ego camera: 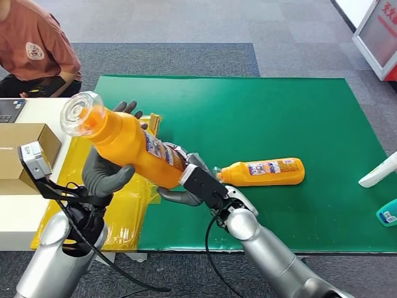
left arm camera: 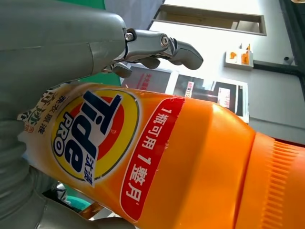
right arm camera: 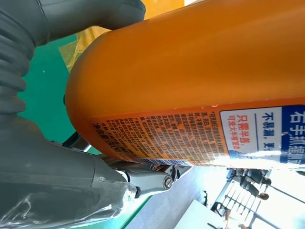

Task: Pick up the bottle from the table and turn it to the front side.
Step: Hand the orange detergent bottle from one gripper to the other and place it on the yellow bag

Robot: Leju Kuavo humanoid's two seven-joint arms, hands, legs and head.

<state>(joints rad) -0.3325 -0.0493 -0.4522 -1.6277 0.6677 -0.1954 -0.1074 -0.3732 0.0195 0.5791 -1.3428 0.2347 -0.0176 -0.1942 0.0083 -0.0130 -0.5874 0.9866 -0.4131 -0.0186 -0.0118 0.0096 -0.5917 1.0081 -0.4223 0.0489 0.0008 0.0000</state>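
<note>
While the orange bottle [ego camera: 128, 144] is held clear of the green mat [ego camera: 281, 124], its front label is read in the left wrist view: the "Tide PRO" roundel and a red band of Chinese characters [left arm camera: 151, 157]. In the right wrist view, a back panel of dense small print [right arm camera: 162, 138] and a blue-and-white panel of Chinese text are seen; the small print cannot be read.

The long axis of the bottle is tilted. The clear cap [ego camera: 79, 113] is directed up and toward the robot's left, and the base is directed down toward the right hand [ego camera: 187, 186].

The bottle is gripped by the right hand. The left hand [ego camera: 105, 171] is open around the body, thumb on one side and dark fingers [ego camera: 126, 108] extended on the far side. The base end is clasped by the right hand, fingers closed around it.

A second orange bottle [ego camera: 262, 172] is laid flat on the mat, beside the right hand. A yellow bag [ego camera: 121, 211] is spread beneath the left hand.
</note>
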